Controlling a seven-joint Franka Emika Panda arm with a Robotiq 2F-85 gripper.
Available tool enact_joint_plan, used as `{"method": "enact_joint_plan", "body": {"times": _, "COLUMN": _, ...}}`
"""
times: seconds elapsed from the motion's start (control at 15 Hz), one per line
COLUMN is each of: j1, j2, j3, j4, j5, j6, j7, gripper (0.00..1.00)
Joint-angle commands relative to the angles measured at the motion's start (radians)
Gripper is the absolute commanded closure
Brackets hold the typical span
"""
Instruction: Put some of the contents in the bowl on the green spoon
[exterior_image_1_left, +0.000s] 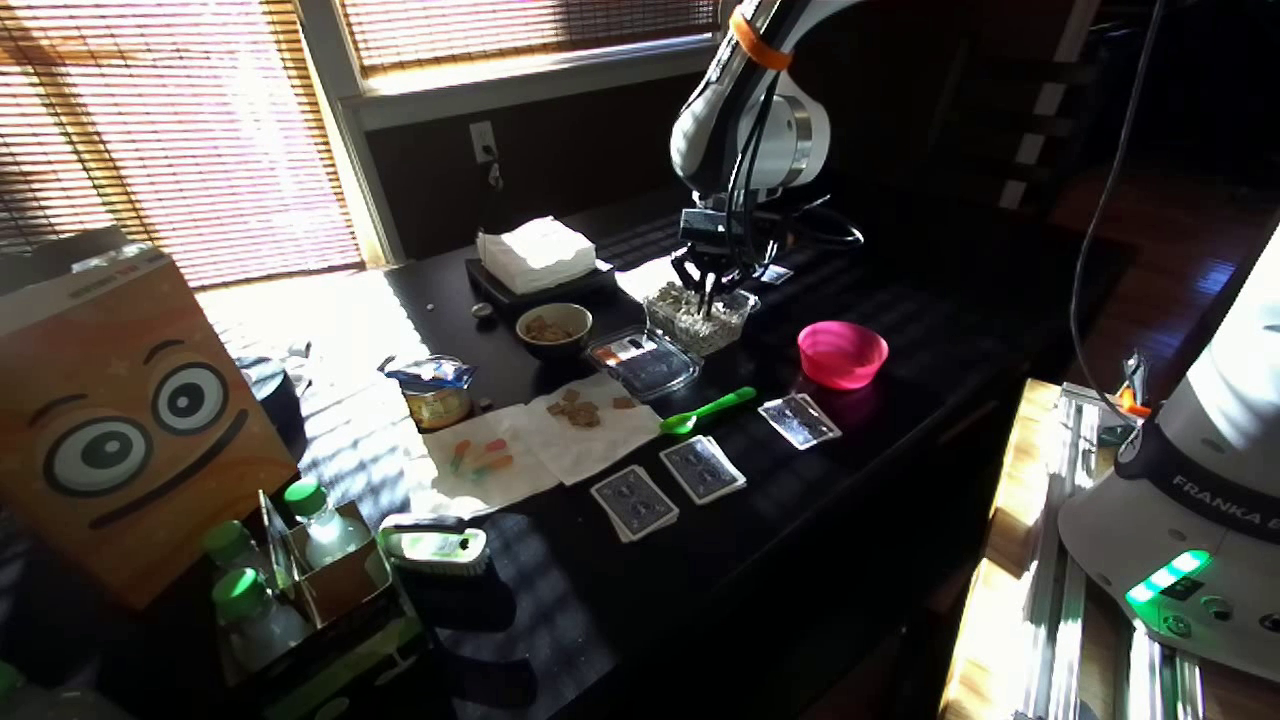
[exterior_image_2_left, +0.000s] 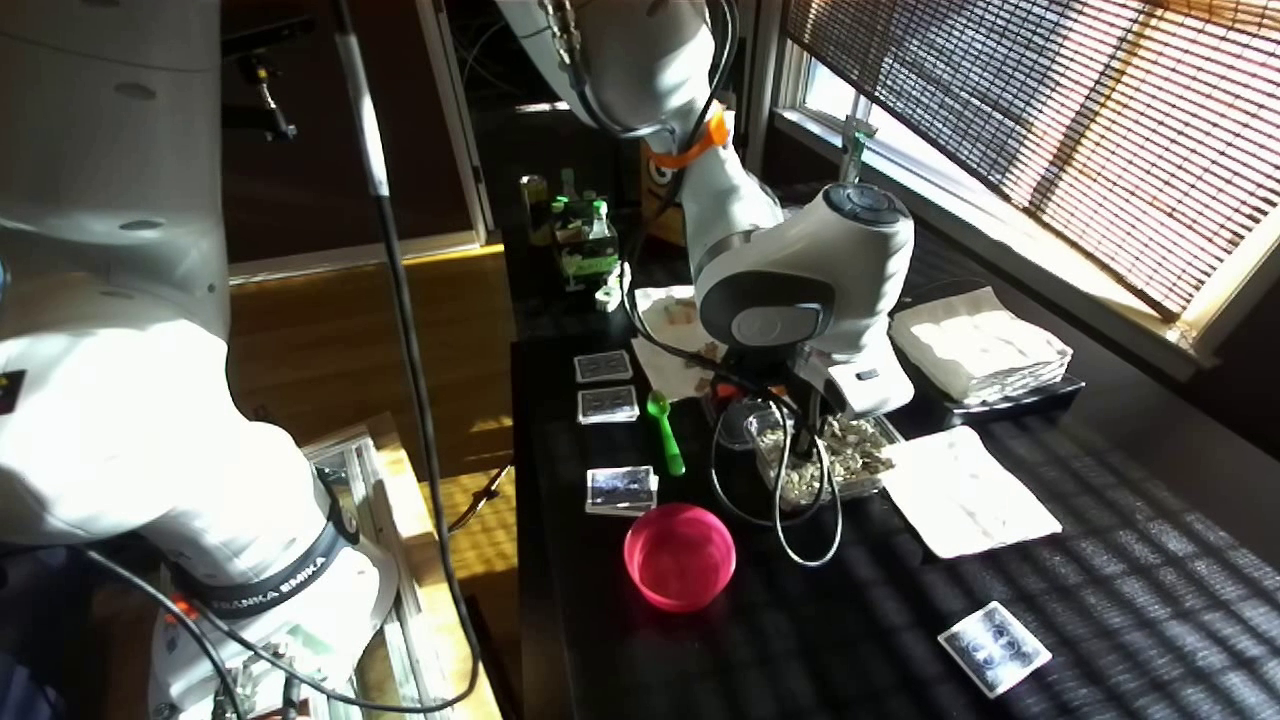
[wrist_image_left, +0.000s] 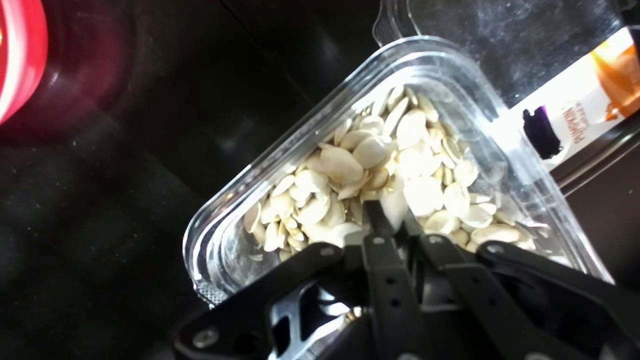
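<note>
The arm (exterior_image_1_left: 760, 130) is stretched out over the black table (exterior_image_1_left: 620, 590), its wrist bent so that the gripper (wrist_image_left: 394, 220) is pointed steeply down into a clear container (wrist_image_left: 215, 255) of pumpkin seeds (wrist_image_left: 340, 162). The tool is clenched, its fingertips (wrist_image_left: 373, 216) drawn close together among the seeds — a pale one is seen between them in the wrist view, though whether it is pinched cannot be told. Apart from the tool, on the side toward the robot base (exterior_image_1_left: 1180, 540), the green spoon (exterior_image_1_left: 712, 408) is laid flat on the table and can be seen in both exterior views; its bowl end is placed by the edge of a paper napkin (exterior_image_1_left: 600, 450), and its handle is angled toward the pink bowl (exterior_image_1_left: 840, 375). That bowl, too, is set on the base's side of the tool. A clear lid (exterior_image_1_left: 665, 375) is laid just beside the container, near the gripper — its white and orange label (wrist_image_left: 582, 102) is partly seen in the wrist view.
</note>
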Motion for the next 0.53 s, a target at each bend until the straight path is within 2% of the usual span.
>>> {"method": "enact_joint_plan", "body": {"times": 0.0, "j1": 0.001, "j2": -0.062, "j3": 0.003, "j4": -0.044, "j5": 0.021, "j6": 0.013, "j7": -0.004, "gripper": 0.98}}
{"method": "enact_joint_plan", "body": {"times": 0.47, "j1": 0.01, "j2": -0.112, "j3": 0.002, "j4": -0.085, "j5": 0.013, "j6": 0.033, "j7": -0.002, "gripper": 0.97}}
